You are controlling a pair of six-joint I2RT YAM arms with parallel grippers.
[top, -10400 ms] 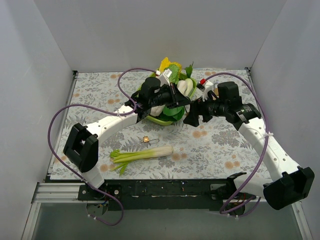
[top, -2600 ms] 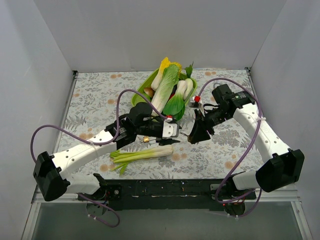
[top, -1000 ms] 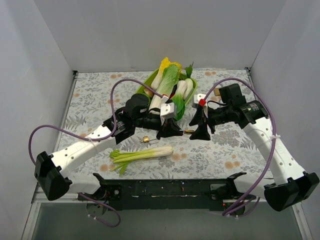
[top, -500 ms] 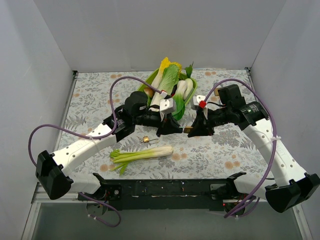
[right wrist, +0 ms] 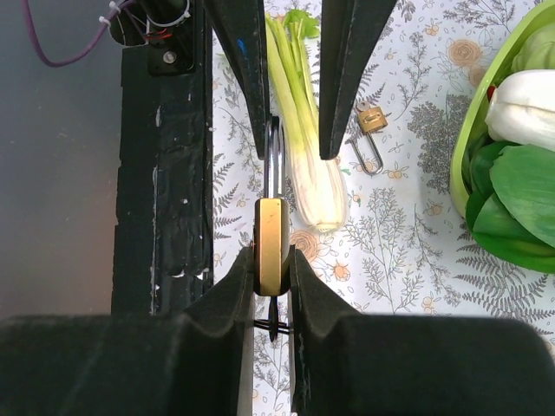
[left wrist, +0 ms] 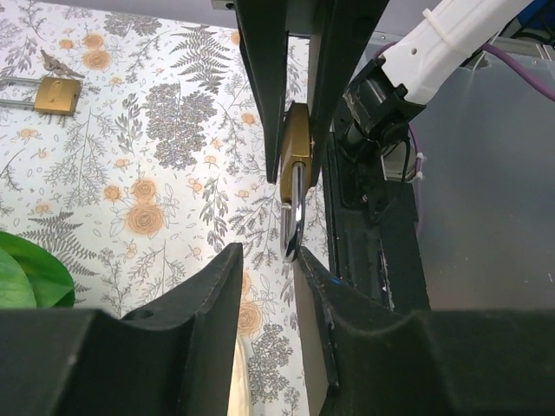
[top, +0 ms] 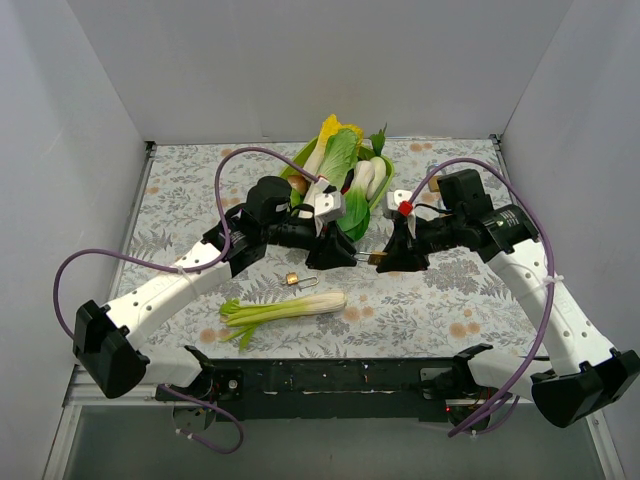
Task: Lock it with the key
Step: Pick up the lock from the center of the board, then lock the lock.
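The desk (top: 180,190) had a cloth with flowers and ferns on it. Plain white walls (top: 80,150) stood on the left, far and right sides. A black rail (top: 330,380) ran along the near edge.

On the left part of the desk, near the front, lay a leek (top: 290,308). Just behind it sat a small gold lock (top: 293,280) on the cloth, and no tool touched it. At the far middle was a green bowl (right wrist: 462,147) full of leafy greens.

The left tool (left wrist: 269,256) hung over the middle of the desk. It was a little way open and it gripped nothing. The padlock (left wrist: 297,149) was up in the air just to the right of it, lying on its side. Its silver loop (left wrist: 293,221) pointed left. The tip of the loop reached in between the left tool's fingers, closer to one finger than the other. The right tool (right wrist: 270,260) was squeezed tight on the gold body of the padlock.
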